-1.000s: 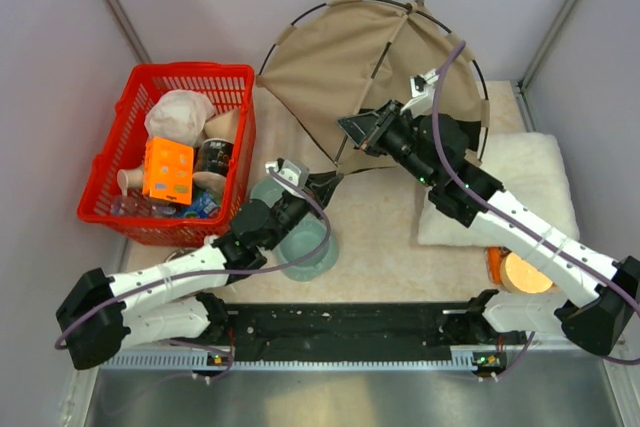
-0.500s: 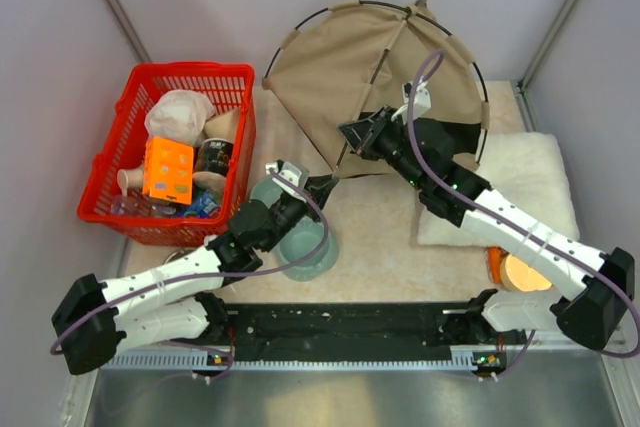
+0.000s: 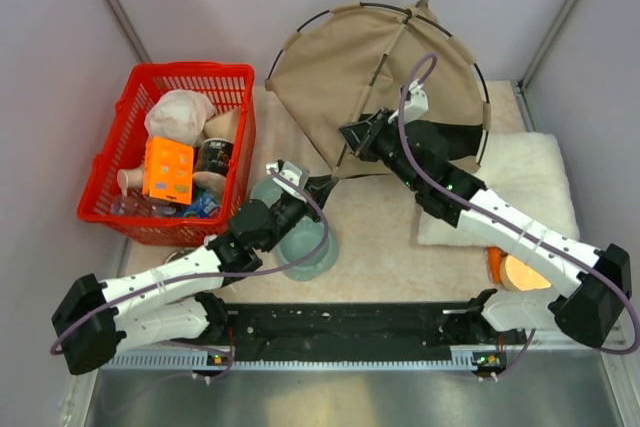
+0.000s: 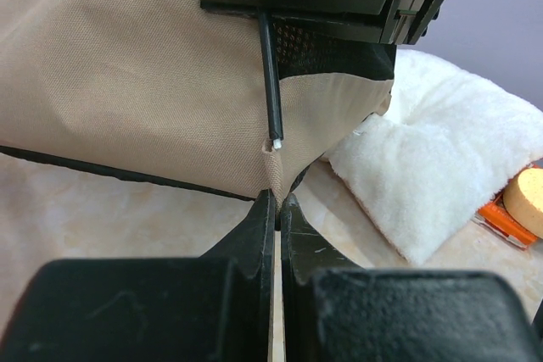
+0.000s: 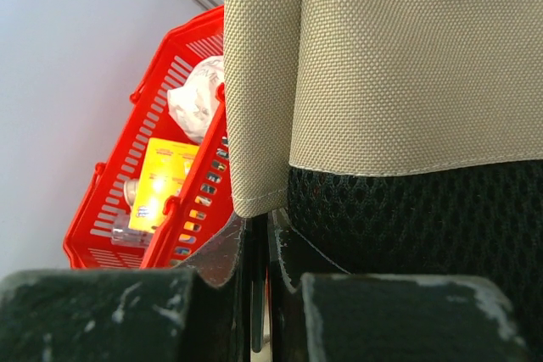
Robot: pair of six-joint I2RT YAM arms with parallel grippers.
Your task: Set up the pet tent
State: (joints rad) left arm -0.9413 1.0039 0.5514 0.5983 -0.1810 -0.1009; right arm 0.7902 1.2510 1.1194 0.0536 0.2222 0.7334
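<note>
Tan pet tent (image 3: 340,57) stands at the table's (image 3: 380,237) far edge. My left gripper (image 4: 276,205) pinches its corner tightly; my right gripper (image 3: 350,135), closed on the pole (image 4: 270,74), should aim the tip straight into the pocket (image 4: 267,147).

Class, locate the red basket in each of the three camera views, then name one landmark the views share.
Top external: red basket at left.
Left wrist: not in it.
Right wrist: at left, beyond the fabric strip.
Shared landmark: the pet tent, its tan fabric in all three.
</note>
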